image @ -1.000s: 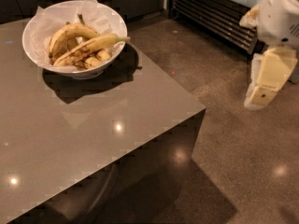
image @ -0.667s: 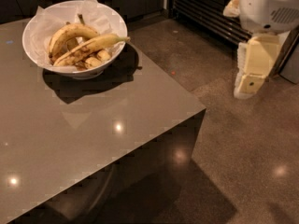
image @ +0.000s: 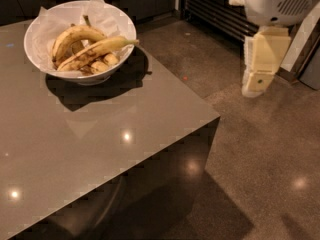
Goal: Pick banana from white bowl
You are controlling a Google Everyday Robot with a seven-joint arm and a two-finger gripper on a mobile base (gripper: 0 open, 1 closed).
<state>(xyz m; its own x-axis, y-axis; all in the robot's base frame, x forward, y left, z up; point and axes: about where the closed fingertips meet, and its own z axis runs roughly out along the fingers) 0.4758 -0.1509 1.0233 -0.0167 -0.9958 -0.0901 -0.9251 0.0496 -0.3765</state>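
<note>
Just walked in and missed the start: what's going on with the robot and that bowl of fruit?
The robot is meant to pick the banana out of the white bowl, but that has not happened yet. The banana lies across the top of the bowl's other fruit, next to a shorter curved banana, at the far left of the table. The gripper hangs pointing down over the floor, off to the right of the table and well clear of the bowl.
</note>
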